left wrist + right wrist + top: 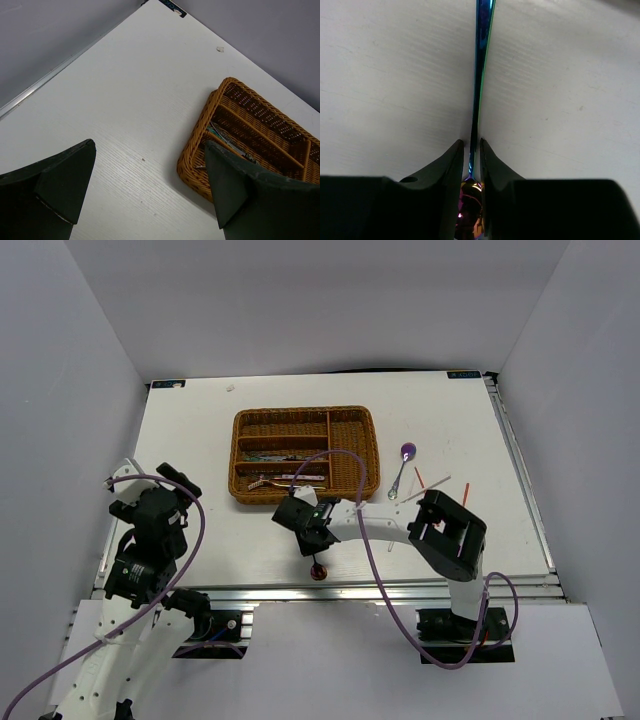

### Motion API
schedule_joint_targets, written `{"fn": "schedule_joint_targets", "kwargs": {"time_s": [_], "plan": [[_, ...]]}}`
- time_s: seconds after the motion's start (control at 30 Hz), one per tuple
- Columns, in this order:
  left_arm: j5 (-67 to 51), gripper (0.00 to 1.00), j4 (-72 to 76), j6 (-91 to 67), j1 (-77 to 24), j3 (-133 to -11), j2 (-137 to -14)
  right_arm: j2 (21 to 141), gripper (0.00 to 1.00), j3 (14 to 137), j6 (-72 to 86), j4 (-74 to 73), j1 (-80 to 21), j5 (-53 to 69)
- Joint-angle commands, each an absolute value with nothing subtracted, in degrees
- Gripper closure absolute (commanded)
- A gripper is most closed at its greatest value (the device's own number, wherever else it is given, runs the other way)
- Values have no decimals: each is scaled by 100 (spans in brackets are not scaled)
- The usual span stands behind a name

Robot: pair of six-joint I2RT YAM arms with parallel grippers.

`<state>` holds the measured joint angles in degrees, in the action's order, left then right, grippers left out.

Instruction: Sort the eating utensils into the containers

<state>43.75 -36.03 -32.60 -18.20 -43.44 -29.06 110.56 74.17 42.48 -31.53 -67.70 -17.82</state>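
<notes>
My right gripper (311,537) is low over the table near its front edge, part open around a spoon. The spoon's red bowl (318,571) pokes out toward the edge. In the right wrist view the iridescent handle (481,60) runs straight away from the fingertips, and the shiny bowl (470,205) sits between the jaws. The brown wicker tray (240,455) lies just beyond, with a few utensils (283,480) in its long slots. A purple-bowled spoon (403,465) and red and white chopsticks (424,487) lie loose to the right. My left gripper (150,190) hangs open and empty at the left.
The left wrist view shows the tray's near-left corner (195,155) beside the right finger. The table's front rail (330,590) is just in front of the spoon. The right arm's elbow (450,535) rises near the loose chopsticks. White walls enclose the table.
</notes>
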Motion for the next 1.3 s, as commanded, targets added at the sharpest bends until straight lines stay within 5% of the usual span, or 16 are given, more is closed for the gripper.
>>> {"fn": "schedule_joint_targets", "kwargs": {"time_s": [0.0,0.3,0.5,1.27], "plan": [[4482,2,-3691,-3287,-1837,-4333,-2892,11285,74,7373,4395,-3928,-6987,-1696],[4500,2,-3700,-3296,-1837,-4333,-2804,11547,79,7418,4359,-3946,-7075,-1749],[4448,2,-3674,-3287,-1846,-4333,-2760,11839,100,7629,4298,-4026,-7075,-1767],[4403,2,-3647,-3278,-1846,-4315,-2654,10311,100,7515,2999,-3815,-7690,-2742]]}}
